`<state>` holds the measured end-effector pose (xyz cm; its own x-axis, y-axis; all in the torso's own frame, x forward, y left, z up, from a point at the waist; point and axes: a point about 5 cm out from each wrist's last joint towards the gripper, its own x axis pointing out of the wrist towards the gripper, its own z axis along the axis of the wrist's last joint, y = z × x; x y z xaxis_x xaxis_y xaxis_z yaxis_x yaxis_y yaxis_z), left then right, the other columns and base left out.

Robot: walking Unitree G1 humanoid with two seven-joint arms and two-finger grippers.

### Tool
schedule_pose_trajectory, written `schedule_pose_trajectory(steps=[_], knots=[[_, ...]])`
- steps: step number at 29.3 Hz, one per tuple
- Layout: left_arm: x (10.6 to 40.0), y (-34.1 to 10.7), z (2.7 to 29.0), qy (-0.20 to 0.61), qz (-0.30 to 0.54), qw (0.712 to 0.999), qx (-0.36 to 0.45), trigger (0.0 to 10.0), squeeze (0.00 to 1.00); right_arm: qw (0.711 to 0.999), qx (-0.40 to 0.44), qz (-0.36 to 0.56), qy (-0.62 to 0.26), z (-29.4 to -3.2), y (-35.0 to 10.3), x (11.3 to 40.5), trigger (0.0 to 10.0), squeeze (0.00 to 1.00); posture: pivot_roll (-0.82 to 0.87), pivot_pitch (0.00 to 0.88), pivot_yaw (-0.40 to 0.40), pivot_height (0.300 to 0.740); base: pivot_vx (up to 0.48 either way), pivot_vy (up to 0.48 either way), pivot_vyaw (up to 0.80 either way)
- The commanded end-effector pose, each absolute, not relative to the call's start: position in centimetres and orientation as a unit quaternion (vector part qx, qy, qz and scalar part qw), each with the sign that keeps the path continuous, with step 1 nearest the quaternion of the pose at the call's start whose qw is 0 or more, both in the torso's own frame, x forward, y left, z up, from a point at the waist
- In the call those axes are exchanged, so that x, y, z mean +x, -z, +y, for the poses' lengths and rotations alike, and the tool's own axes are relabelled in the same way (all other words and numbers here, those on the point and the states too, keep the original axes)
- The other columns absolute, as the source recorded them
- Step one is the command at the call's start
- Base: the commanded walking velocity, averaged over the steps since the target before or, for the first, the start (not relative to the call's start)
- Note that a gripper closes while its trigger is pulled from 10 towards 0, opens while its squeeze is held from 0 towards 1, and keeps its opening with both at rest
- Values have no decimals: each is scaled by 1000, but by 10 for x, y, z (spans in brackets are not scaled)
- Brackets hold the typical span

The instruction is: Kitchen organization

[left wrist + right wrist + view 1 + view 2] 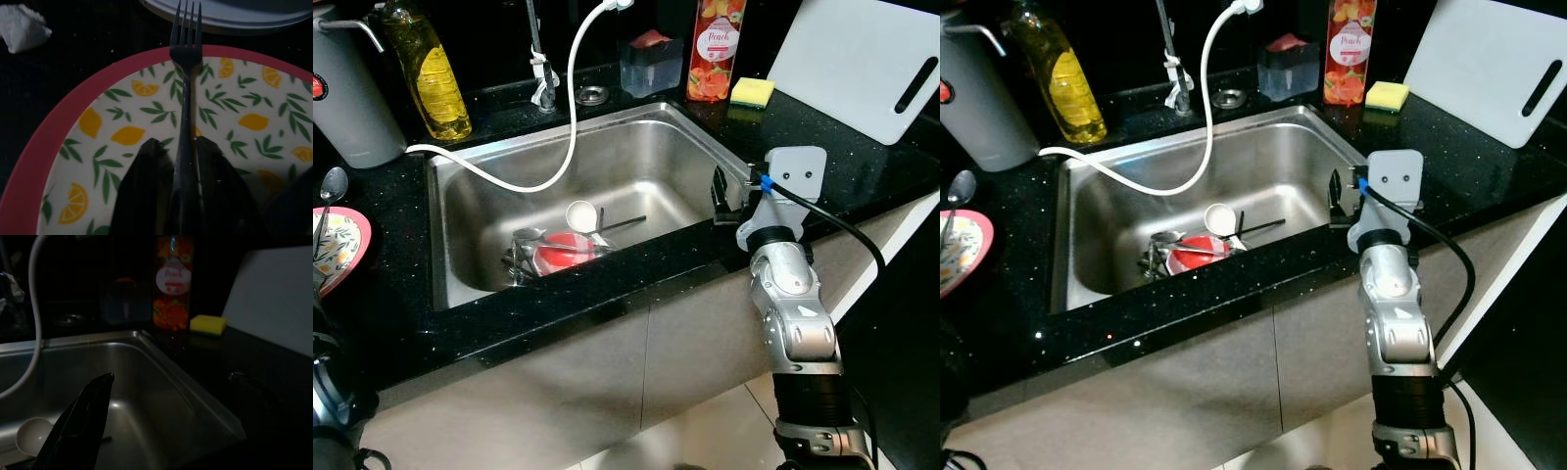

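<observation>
My left gripper (185,152) has its open fingers around a fork (186,93) over the lemon plate (122,132) on the left counter. My right gripper (722,199) hovers at the sink's (646,166) right rim; it is open.

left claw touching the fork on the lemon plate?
Not touching yet. The left wrist view shows the left claw with a finger on each side of the fork handle, a gap still showing, above the lemon plate.
</observation>
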<state>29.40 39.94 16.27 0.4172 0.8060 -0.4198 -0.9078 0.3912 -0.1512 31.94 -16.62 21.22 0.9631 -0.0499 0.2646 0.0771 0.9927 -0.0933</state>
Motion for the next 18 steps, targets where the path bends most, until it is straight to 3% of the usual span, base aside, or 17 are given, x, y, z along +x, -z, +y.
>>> schedule_pose_trajectory(steps=[1,5,6,8,9,12,15,16,18], knots=[[291,-137,388,-514,187,810,-213,0,0,989,-53,-134,24,-164,-216,323,10000,0,-10,0,44,740,0,0,0],[290,-136,388,-515,188,809,-212,0,0,989,-53,-135,25,-165,-217,324,10000,0,-3,0,46,740,0,0,0],[288,-138,390,-516,186,809,-210,1765,0,989,-49,-134,26,-163,-216,324,10000,0,11,0,51,740,0,0,0],[288,-140,390,-516,184,810,-209,1765,0,990,-47,-133,26,-162,-215,324,10000,0,12,0,52,740,0,0,0],[289,-145,391,-515,181,814,-199,10000,0,990,-44,-132,23,-159,-214,324,10000,0,17,0,61,740,0,0,0],[296,-174,390,-502,124,847,-124,10000,0,991,-36,-130,20,-153,-211,323,10000,0,23,0,69,740,0,0,0],[312,-220,368,-423,2,904,-56,10000,0,991,-31,-129,23,-152,-209,323,10000,0,34,0,82,740,0,0,0],[312,-220,368,-423,2,904,-56,10000,0,991,-31,-129,23,-152,-209,323,10000,0,34,0,82,740,0,0,0],[329,-247,322,-270,-70,960,-30,10000,0,991,-29,-129,26,-153,-208,324,10000,0,37,0,106,740,0,0,0]])
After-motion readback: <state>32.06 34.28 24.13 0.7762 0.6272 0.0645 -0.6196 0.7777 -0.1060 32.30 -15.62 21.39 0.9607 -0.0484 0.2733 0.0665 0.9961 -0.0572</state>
